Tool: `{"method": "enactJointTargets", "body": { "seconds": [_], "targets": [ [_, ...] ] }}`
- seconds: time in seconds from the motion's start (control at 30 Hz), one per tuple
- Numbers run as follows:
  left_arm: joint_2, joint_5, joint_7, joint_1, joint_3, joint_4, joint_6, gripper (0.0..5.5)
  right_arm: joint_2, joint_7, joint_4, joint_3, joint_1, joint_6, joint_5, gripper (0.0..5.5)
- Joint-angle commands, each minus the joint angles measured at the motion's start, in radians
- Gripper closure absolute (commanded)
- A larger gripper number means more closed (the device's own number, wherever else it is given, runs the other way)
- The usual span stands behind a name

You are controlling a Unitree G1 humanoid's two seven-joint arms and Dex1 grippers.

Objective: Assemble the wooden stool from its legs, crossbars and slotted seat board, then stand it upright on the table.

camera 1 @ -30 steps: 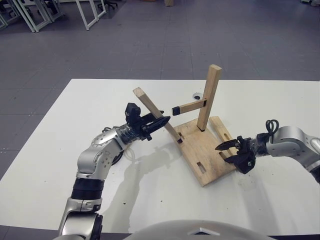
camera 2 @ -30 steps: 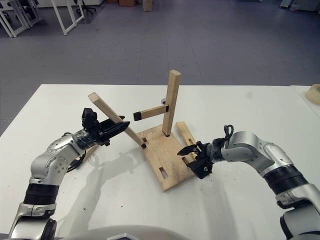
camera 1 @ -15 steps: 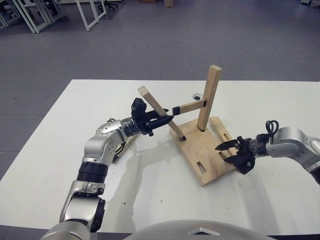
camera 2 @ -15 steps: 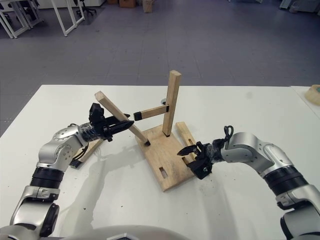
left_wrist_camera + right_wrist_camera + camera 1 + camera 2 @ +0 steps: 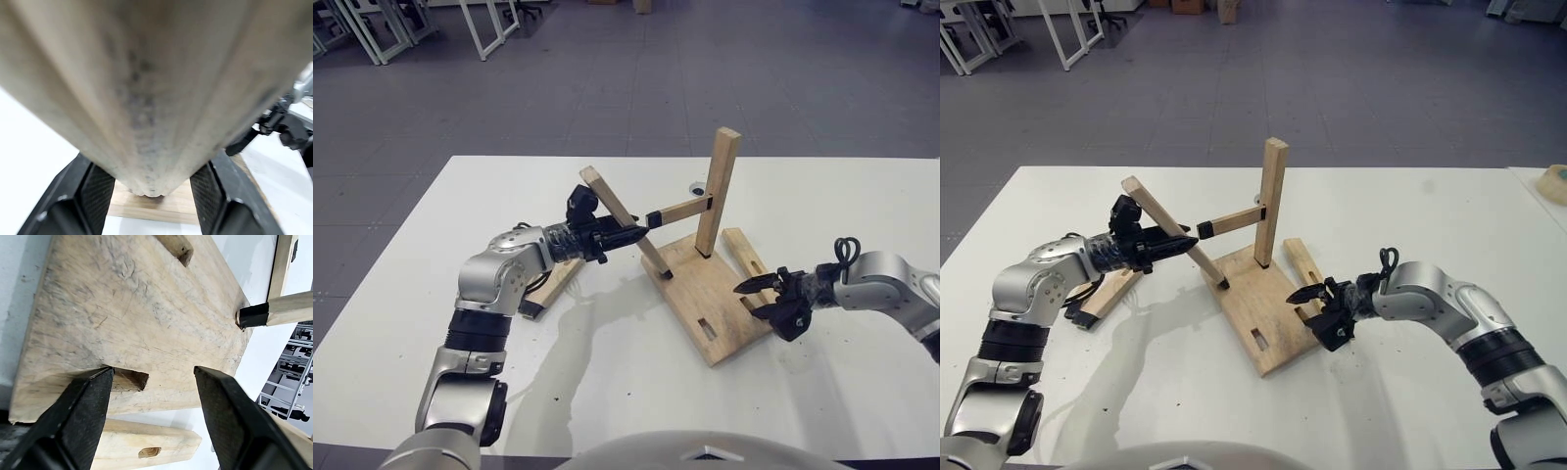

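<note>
While the seat board point(image 5: 710, 294) lies flat on the bench point(image 5: 431, 294), upright leg point(image 5: 717, 191) slotted at its 12 o'clock corner: left end effector point(image 5: 636, 233) clamps tilted leg point(image 5: 605, 196), 10 o'clock; right end effector point(image 5: 744, 301) spread open, 3 o'clock edge.

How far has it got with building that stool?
One leg stands upright in the seat board, a crossbar sticking out of its side. In hand: the left gripper has its fingers shut on a second leg, tilted, its lower end on the board. The right gripper is open at the board's edge. Left: two loose pieces lie on the table, a slot is empty, and the stool is not yet upright.
</note>
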Motion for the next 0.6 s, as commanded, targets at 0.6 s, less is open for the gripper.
{"method": "enactJointTargets", "body": {
  "seconds": [0.6],
  "targets": [
    [0.045, 0.142, 0.19, 0.068, -0.13, -0.068, 0.178, 3.46, 0.016, -0.037, -0.02, 0.018, 0.086, 0.028, -0.102, 2.49]
  ]
}}
